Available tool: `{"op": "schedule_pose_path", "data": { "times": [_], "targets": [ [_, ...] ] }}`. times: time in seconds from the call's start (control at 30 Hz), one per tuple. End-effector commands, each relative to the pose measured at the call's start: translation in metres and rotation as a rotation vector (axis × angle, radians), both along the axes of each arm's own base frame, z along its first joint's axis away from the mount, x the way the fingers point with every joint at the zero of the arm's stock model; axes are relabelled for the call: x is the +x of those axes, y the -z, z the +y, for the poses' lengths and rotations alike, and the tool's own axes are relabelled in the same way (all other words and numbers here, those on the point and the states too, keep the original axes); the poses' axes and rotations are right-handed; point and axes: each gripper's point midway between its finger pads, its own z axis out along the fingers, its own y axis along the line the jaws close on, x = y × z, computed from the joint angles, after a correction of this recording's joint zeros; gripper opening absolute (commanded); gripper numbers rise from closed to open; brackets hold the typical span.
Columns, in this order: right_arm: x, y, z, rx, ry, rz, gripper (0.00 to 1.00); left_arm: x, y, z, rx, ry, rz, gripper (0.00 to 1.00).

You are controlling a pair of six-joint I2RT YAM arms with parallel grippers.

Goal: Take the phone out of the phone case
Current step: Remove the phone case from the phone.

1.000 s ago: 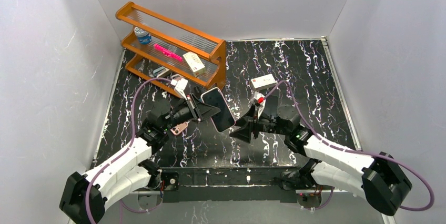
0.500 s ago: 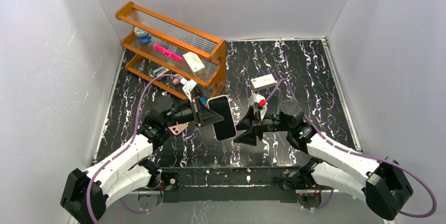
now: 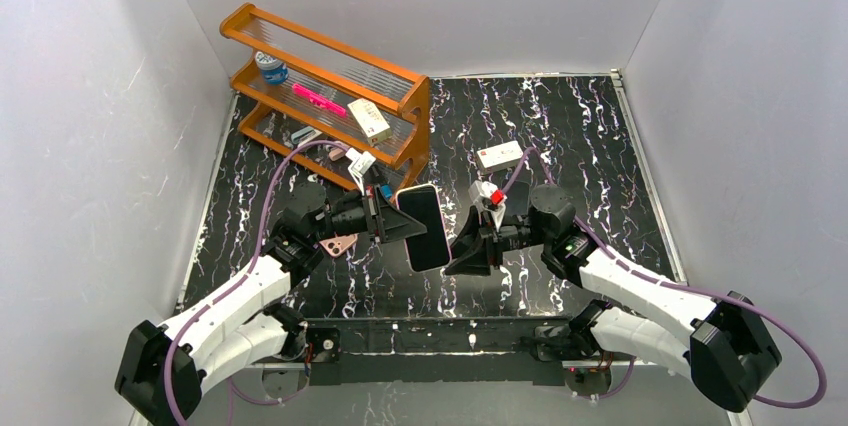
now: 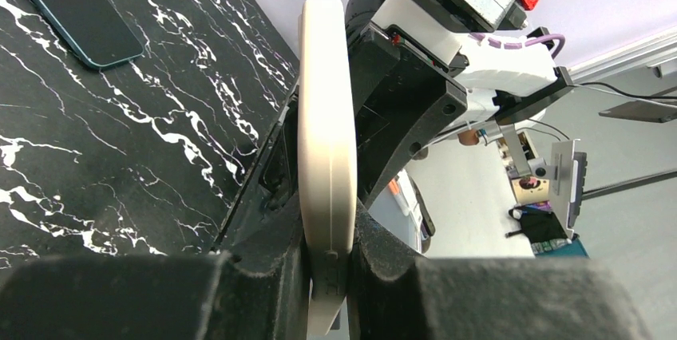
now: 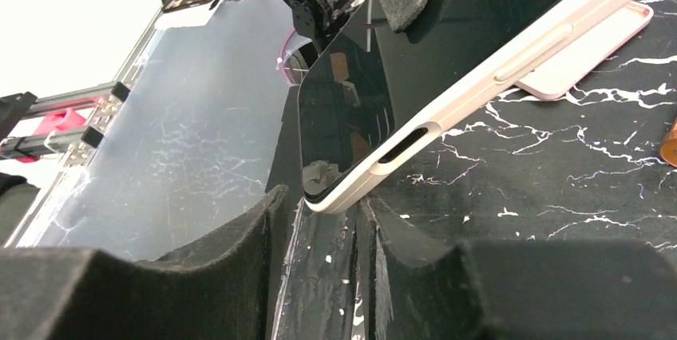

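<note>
My left gripper (image 3: 388,219) is shut on a phone in a cream case (image 3: 425,228) and holds it roughly flat above the table, screen up in the top view. In the left wrist view the case's edge (image 4: 327,140) runs up from between my pads (image 4: 329,276). My right gripper (image 3: 458,256) is open at the phone's near right corner. In the right wrist view that corner (image 5: 343,196) sits between my open fingers (image 5: 323,232), close to the right one; the dark screen (image 5: 343,124) faces left.
A pink phone-shaped item (image 3: 340,244) lies on the marble table below my left arm, also in the right wrist view (image 5: 583,53). A dark teal phone (image 4: 72,5) lies flat. A wooden shelf (image 3: 330,96) stands at the back left, a white box (image 3: 498,155) at mid-back.
My left gripper has carried the phone a little toward me. My right gripper has moved in so that its open fingers straddle the phone's corner.
</note>
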Motion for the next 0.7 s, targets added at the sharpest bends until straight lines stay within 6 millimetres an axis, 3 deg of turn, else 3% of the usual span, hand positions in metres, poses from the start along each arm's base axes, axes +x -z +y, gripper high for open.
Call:
{"op": "schedule_pose_path", "data": {
  "times": [0.0,0.27,0.4,0.57,0.67],
  "targets": [
    [-0.004,-0.029,0.001,0.078,-0.064,-0.094,0.42,-0.004,-0.03,0.0,-0.063,0.024,-0.089,0.0],
    [-0.001,-0.029,0.004,0.074,-0.083,-0.093,0.18,-0.008,-0.029,0.0,-0.064,0.047,-0.085,0.0],
    [0.003,-0.024,0.006,0.072,-0.087,-0.145,0.01,-0.011,-0.027,0.001,-0.073,0.058,-0.05,0.0],
    [0.022,-0.022,0.014,0.036,-0.046,-0.202,0.01,-0.016,-0.022,0.001,-0.078,0.064,-0.003,0.0],
    [0.021,-0.02,0.016,0.012,-0.075,-0.174,0.04,-0.017,-0.021,0.004,-0.083,0.045,-0.017,0.0]
  ]
}}
